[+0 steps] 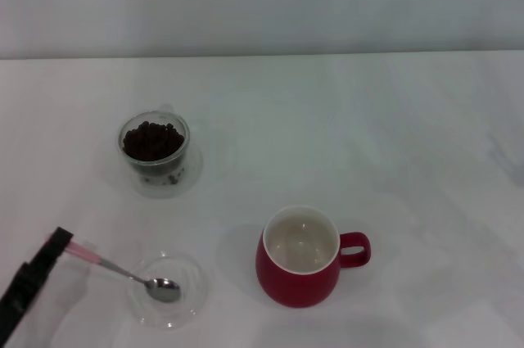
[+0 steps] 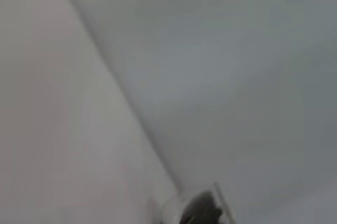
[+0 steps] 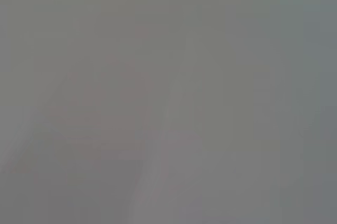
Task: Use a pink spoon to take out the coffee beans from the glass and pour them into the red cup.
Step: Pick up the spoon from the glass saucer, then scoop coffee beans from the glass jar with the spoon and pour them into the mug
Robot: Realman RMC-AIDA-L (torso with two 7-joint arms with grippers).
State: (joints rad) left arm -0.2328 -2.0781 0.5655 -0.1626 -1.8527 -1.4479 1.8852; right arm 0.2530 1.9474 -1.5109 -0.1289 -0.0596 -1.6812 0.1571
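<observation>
A: One spoon only is on the table, the pink spoon (image 1: 131,273). Its metal bowl rests inside the flat glass dish (image 1: 190,303), and its pink handle sticks out over the rim toward the robot's left.

B: Why does it lie like that?

A: I think the dish keeps the bowl clean, and the raised handle is easy to reach. The left gripper (image 1: 59,243) is at the end of that handle. It seems to hold it, but I cannot tell if the jaws are pressed on it or only close to it.

B: And the coffee beans (image 1: 152,140)?

A: All are in the glass (image 1: 154,151), which stands farther back, well apart from the dish. In the left wrist view I see only a dark mass at the edge, perhaps the same beans.

B: The red cup (image 1: 300,259)?

A: Upright, empty, beside the dish on the robot's right, its handle pointing right. I judge that nothing is scooped yet. The right gripper is not in view.
</observation>
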